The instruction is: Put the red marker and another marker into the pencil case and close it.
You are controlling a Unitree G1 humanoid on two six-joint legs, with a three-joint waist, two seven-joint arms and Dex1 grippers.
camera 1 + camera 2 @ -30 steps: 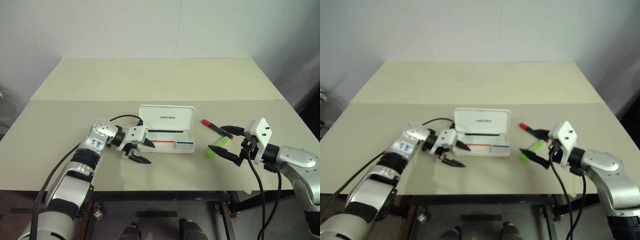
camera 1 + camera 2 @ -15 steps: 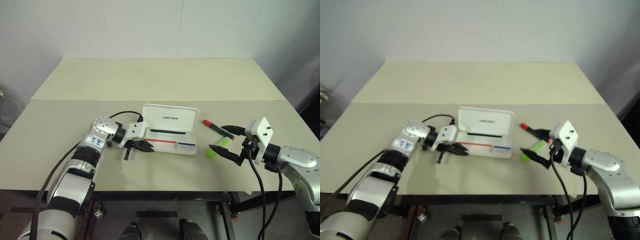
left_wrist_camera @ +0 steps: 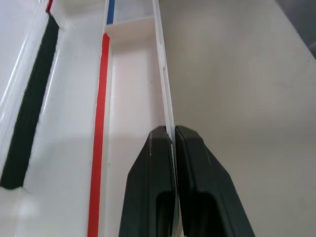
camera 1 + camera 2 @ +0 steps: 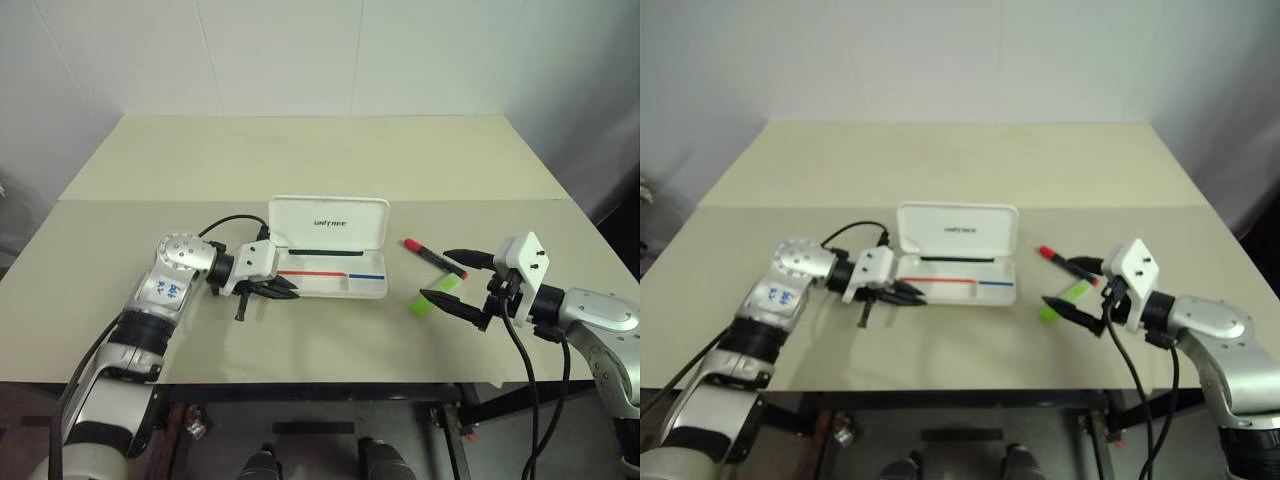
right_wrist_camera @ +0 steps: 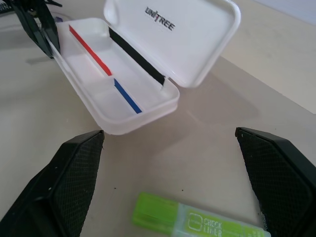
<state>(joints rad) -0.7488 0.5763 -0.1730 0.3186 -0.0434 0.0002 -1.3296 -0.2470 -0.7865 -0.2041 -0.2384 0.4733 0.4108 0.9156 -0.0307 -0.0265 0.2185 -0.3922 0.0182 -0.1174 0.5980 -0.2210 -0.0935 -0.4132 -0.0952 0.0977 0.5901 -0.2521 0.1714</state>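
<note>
Highlighter (image 4: 434, 297), stubby, hard and probably light, lies on the surface between the right claw's (image 4: 458, 283) wide fingers, best gripped mid-barrel; left claw (image 3: 173, 148) pinches the open pencil case's (image 4: 335, 288) thin front wall.

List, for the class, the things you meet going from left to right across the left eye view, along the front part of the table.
left end effector → pencil case → green highlighter → right end effector
</note>
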